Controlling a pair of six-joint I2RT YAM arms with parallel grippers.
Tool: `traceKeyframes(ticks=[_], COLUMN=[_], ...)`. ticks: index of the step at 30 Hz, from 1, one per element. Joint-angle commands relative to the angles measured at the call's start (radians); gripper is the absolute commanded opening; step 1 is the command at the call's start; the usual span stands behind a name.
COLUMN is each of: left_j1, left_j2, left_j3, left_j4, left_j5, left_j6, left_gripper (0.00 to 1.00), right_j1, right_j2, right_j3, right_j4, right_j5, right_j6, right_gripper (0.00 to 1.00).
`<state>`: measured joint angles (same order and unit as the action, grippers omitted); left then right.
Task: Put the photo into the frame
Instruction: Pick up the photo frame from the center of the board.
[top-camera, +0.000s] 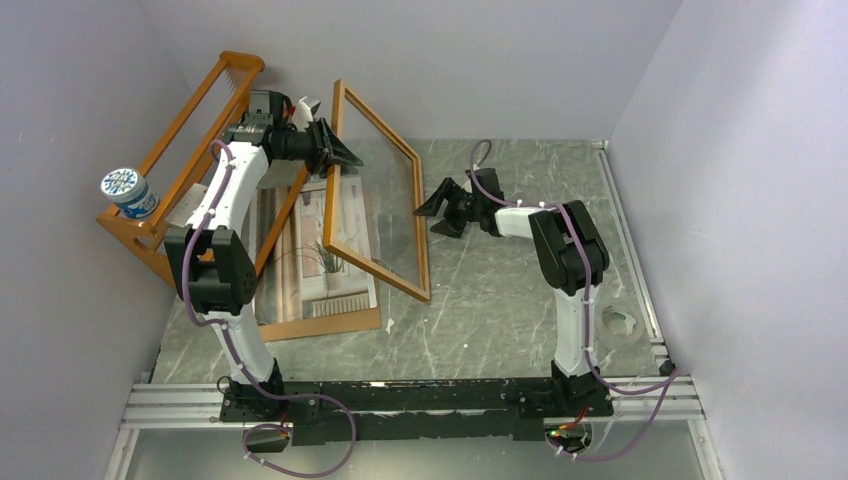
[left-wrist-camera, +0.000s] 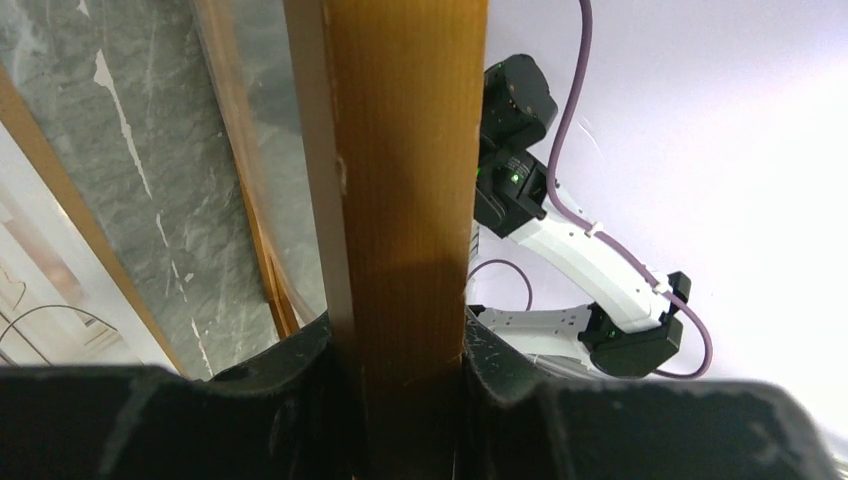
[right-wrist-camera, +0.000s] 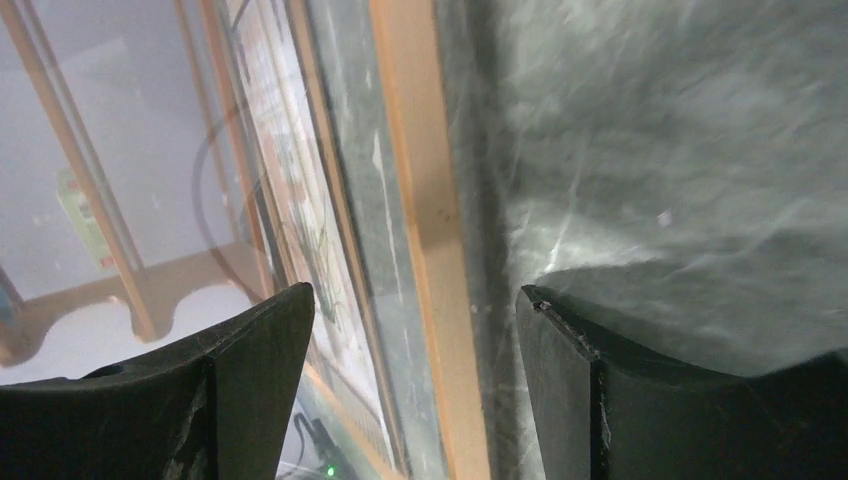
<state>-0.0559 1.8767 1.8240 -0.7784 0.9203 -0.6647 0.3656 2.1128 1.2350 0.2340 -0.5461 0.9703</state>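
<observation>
Left tool (top-camera: 328, 148): clamped on the frame (top-camera: 423, 240). In the wrist view a wooden rail fills the gap, and both fingers (left-wrist-camera: 290, 375) are pressed against it.
Right tool (top-camera: 433, 212): fingers are apart and nothing is held. The frame's opposite rail is seen just ahead of the opening and is not touched.
Frame: it is raised on edge and tilted, gripped by the left tool partway down the rail on that side. Its lower rail is down by the photo (top-camera: 335, 268); whether it rests there cannot be told. A clear pane is seen in it.
Photo: it lies flat on a brown board (top-camera: 320, 325) on the table (top-camera: 500, 320), below the left tool and beyond the frame from the right tool.
Step in hand: judged to be a second grip taken on the frame, so that it can be laid down over the photo.
Done well: the right tool is best moved straight onto the rail ahead, with the wood seated deep between the fingers before they are closed. Only wood should be pinched, never the pane. The weight is better shared before any lowering, and the rails kept parallel to the photo's edges.
Risk: with a single grip on one rail, the frame is likely to swing or slip.
Rack (top-camera: 190, 110): close behind the left tool, so little room is left on that side.
</observation>
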Motion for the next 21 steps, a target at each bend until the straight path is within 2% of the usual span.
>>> traceKeyframes(ticks=[1, 6, 9, 16, 21], left_j1=[-0.007, -0.006, -0.003, -0.002, -0.002], left_j2=[-0.041, -0.048, -0.044, -0.08, -0.115], left_j3=[0.035, 0.051, 0.048, -0.009, -0.059], left_j4=[0.078, 0.048, 0.045, 0.186, 0.324], left_j5=[0.127, 0.135, 0.144, 0.184, 0.226], left_j6=[0.041, 0.096, 0.108, 0.005, -0.077], left_gripper=[0.09, 0.1, 0.11, 0.1, 0.1], right_j1=[-0.029, -0.035, -0.045, -0.069, -0.069], right_j2=[0.028, 0.041, 0.04, 0.026, 0.025], right_j3=[0.042, 0.056, 0.04, -0.072, -0.143], right_j4=[-0.025, -0.012, 0.032, 0.268, 0.455], right_j5=[0.054, 0.041, 0.017, -0.081, -0.139], right_j6=[-0.03, -0.015, 0.01, 0.13, 0.204], right_gripper=[0.77, 0.77, 0.8, 0.89, 0.92])
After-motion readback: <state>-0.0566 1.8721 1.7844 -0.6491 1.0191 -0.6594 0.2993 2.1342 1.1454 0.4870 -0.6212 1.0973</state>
